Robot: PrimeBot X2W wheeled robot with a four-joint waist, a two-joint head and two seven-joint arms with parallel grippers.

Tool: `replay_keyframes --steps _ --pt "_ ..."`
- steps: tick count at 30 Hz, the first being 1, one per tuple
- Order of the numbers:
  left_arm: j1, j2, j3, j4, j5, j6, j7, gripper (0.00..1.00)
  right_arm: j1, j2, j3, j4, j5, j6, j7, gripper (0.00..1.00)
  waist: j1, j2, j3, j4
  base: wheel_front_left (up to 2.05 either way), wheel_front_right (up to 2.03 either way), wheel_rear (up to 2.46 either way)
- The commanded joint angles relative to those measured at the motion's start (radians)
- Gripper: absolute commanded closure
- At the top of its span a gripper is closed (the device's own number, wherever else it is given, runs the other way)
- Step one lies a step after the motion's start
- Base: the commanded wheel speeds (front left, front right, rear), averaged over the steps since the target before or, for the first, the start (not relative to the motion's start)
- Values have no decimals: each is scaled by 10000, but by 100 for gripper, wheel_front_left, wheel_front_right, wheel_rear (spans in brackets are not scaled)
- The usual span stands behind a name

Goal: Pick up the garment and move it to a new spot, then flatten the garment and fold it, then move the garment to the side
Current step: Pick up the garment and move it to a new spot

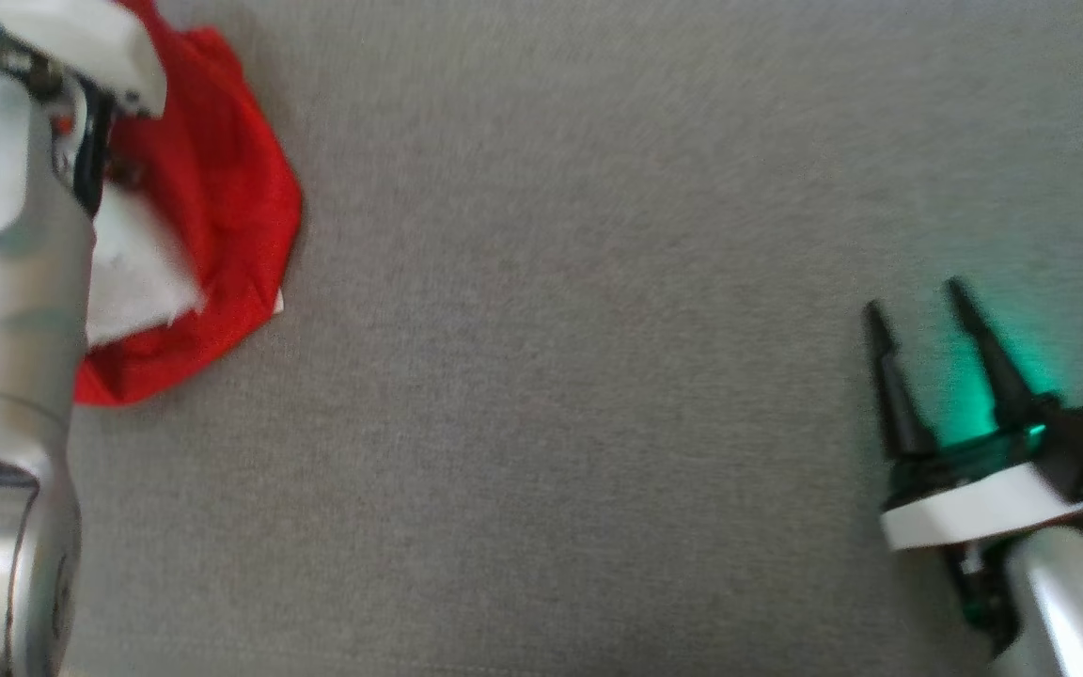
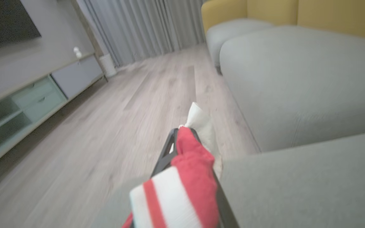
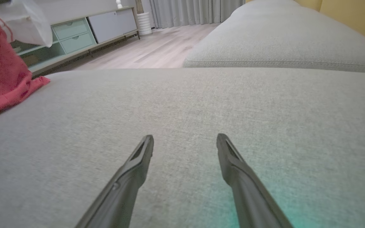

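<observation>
Left gripper clamped on the garment, red with white stripes, cloth bunched between the fingers (a white fold pokes past the tips). Garment hangs from the left gripper over the left of the grey sofa cushion, partly under the left arm. Right gripper: jaws apart, empty, over the cushion well to the right, green glow beneath it.
</observation>
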State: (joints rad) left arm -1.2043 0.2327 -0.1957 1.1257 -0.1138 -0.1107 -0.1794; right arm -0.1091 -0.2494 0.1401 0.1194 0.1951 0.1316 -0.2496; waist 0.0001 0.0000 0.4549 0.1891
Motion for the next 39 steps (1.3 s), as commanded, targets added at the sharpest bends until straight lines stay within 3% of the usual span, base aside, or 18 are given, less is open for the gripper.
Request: replay_keyframes --steps 1,6,10,19,24,32,33,34,35,39 --pt "-526 483 57 -391 36 -54 -130 100 260 75 296 -141 68 -9 -97 0 -1 0 -972 -509 0 0 0" --pt "-1109 164 -717 -989 -98 -187 -205 100 325 785 527 112 208 -9 -117 0 -1 0 -2309 -1467 0 0 0" --pt "-1410 -171 -2124 -2095 -1047 -195 -79 100 625 1299 617 94 300 -9 -120 0 -1 0 -3232 -2540 0 0 0" --pt "-967 -478 -4174 -4089 -3372 -198 171 100 973 1627 570 -56 336 -9 -121 0 -1 0 -3570 -3752 0 0 0" --pt "839 -352 -4844 -4801 -4097 -198 -99 100 1046 1747 579 -96 355 -9 -121 0 -1 0 -3402 -3951 0 0 0" --pt "5972 -543 -5315 -5234 -4578 301 -764 100 1549 1841 344 -41 355 -9 -121 0 -1 0 -3285 -3505 0 0 0" --pt "6456 -618 -5303 -5266 -4595 434 -787 66 1614 1840 308 -36 347 -9 -121 0 -1 0 -3297 -3408 0 0 0" --pt "6866 -688 -5262 -5317 -4585 578 -803 5 1681 1834 260 -36 337 -9 -121 0 -1 0 -3323 -3300 0 0 0" --pt "7209 -744 -5188 -5440 -4515 739 -812 0 1744 1833 206 -31 328 -9 -122 0 -1 0 -3360 -3189 0 0 0" --pt "8217 -924 -4709 -6125 -4282 1205 -819 0 1933 1822 82 7 309 -9 -122 0 -1 0 -3575 -2835 0 0 0"
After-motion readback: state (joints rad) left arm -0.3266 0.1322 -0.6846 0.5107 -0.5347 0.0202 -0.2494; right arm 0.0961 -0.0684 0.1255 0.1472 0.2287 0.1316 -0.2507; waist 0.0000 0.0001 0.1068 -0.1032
